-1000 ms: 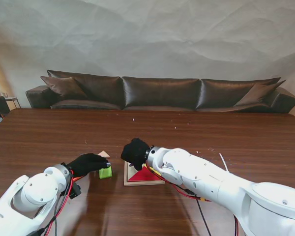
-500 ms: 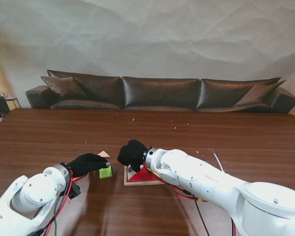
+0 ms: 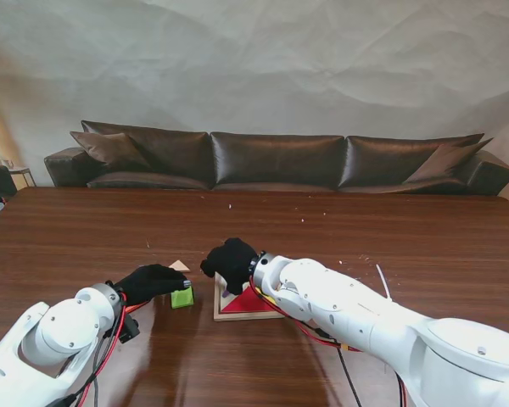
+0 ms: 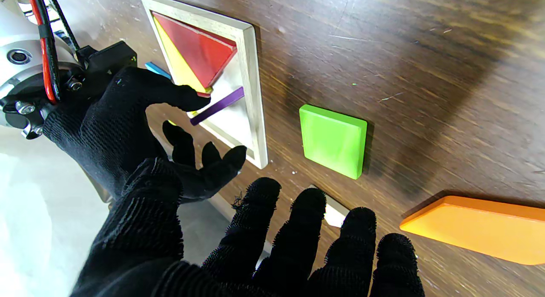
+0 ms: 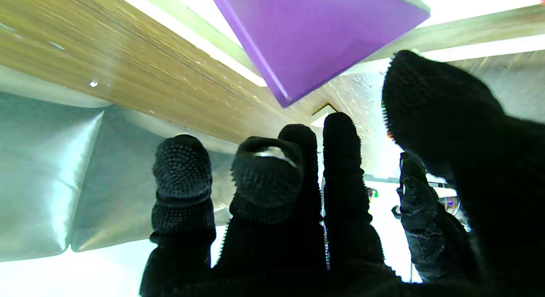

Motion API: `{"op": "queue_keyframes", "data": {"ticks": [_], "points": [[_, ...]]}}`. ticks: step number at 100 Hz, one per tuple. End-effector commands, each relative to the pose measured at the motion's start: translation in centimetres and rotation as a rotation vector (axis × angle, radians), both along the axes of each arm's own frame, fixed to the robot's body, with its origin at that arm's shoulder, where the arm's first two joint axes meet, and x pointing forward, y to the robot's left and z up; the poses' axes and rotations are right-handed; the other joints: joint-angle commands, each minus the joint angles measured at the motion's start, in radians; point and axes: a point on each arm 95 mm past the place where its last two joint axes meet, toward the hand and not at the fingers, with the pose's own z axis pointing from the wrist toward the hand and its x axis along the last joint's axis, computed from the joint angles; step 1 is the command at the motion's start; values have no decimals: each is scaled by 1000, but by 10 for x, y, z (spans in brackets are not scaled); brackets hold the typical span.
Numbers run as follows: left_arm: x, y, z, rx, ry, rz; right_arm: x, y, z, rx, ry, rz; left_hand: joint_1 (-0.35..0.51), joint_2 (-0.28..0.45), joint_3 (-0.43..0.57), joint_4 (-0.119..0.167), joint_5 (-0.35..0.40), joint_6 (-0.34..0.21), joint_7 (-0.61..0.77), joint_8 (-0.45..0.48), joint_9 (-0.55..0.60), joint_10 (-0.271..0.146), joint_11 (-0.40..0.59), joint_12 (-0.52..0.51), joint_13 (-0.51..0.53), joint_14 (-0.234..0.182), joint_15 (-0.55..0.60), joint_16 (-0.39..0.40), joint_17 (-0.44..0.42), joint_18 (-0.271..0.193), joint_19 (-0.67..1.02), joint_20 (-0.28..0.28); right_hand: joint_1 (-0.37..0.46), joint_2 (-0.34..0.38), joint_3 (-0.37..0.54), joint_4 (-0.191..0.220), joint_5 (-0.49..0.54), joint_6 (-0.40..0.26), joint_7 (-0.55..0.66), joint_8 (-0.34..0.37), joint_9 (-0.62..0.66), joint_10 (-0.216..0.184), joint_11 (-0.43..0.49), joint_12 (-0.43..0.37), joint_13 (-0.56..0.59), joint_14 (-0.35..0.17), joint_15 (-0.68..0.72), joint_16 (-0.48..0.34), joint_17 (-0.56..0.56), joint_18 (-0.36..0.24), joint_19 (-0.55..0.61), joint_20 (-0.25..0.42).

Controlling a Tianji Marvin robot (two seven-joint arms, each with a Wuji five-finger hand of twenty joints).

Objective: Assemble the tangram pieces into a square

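From the stand's view, the wooden tray (image 3: 248, 315) lay near the bench's front edge, about midway along it, holding a red triangle (image 3: 249, 302). The right hand (image 3: 229, 264) hovered over the tray's far left corner, and the left hand (image 3: 151, 281) rested just beside a green square (image 3: 182, 297) left of the tray. A pale piece (image 3: 179, 265) lay just beyond.

In the left wrist view, the left hand (image 4: 238, 246) was spread and held nothing. The green square (image 4: 333, 140) lay flat just outside the tray (image 4: 252, 88), with an orange piece (image 4: 481, 231) farther off. Inside sat the red triangle (image 4: 196, 50), a yellow triangle (image 4: 175, 64) and a tilted purple piece (image 4: 218, 106), near the right hand (image 4: 127, 113).

In the right wrist view, the right hand (image 5: 298, 194) had fingers apart, touching nothing; the purple piece (image 5: 315, 33) lay before them. Doing this step well probably meant pressing that tilted piece flat into the tray without jolting its neighbours.
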Motion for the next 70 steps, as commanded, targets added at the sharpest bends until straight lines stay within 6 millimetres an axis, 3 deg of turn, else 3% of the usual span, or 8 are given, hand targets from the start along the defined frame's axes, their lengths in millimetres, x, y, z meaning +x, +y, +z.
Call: {"op": "queue_keyframes", "data": {"ticks": [1,40,50,59,70], "points": [[-1,-3,-2,-6,15,-18,0,-1,-3,-18,15,-8,25,25,-13,29,22,8,3,4,20,8,4,5,13,16,8,10,0,8,10,11,-12,0,21,23,-49,10,24,-18,-30,25,-17,-29,-18,6,-12,-12,159,-8,-4,2],[1,-6,-3,-8,25,-30,10,-5,-8,-10,24,-56,24,25,-13,30,24,6,4,4,23,8,5,5,15,15,9,11,0,9,10,10,9,35,17,31,-120,0,31,-66,-61,52,-99,-145,-25,16,-75,-34,154,-14,-5,-7],[2,-8,-4,-9,30,-34,11,-6,-8,-1,21,-65,24,27,-13,30,22,7,3,4,25,10,6,6,15,18,10,11,2,10,10,10,3,66,13,34,-128,-7,33,-71,-62,61,-119,-176,-25,22,-96,-43,154,-13,-3,-9],[2,-9,-5,-9,35,-36,12,-8,-7,5,26,-75,24,27,-13,29,22,8,3,4,25,9,5,6,16,17,10,11,3,12,10,10,-8,145,7,41,-139,-11,35,-76,-60,60,-121,-196,-19,23,-106,-48,153,-17,-5,-13],[3,-10,-6,-9,39,-39,13,-10,-7,11,41,-86,24,26,-13,29,24,8,4,4,24,10,5,6,17,17,10,11,3,12,10,10,-22,151,-2,41,-144,-5,38,-75,-65,65,-128,-205,-20,25,-108,-49,151,-13,-6,-15]]}}
